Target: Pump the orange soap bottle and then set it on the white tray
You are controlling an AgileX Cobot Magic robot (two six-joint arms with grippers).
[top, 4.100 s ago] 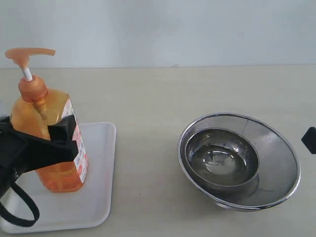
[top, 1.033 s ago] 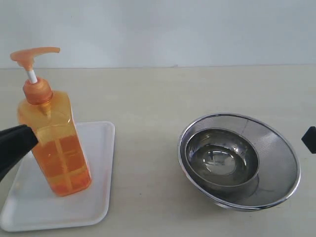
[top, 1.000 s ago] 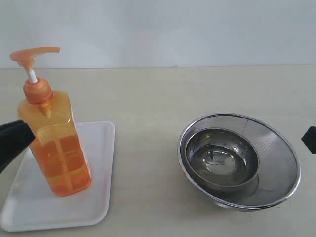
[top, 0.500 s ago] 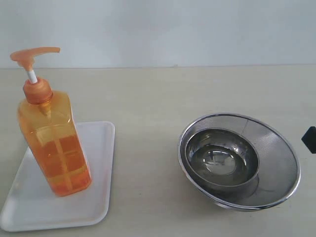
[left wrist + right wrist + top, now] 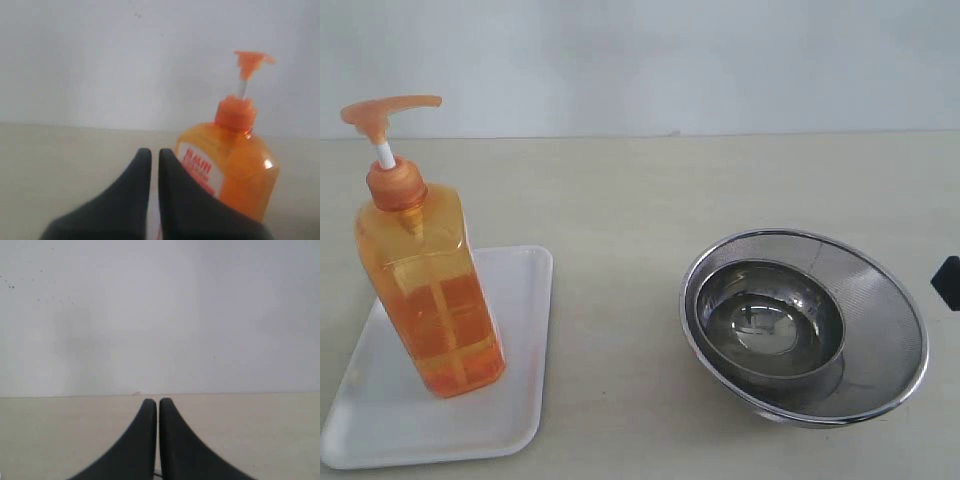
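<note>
The orange soap bottle [image 5: 430, 300] stands upright on the white tray [image 5: 520, 400]. The left gripper [image 5: 154, 155] is clenched, empty, off the bottle. The right gripper [image 5: 158, 405] is clenched, empty. The steel mesh bowl [image 5: 885, 330] sits well apart from the tray.

The light is bright, soft and even. Only a faint shadow lies under the steel bowl [image 5: 895, 345], whose rim glints. My left wrist picture is hazy: the soap bottle [image 5: 235, 160] shows one small glare spot, and my left pincer [image 5: 154, 152] is a blurred dark shape. The right wrist picture is clearly sharper.
</note>
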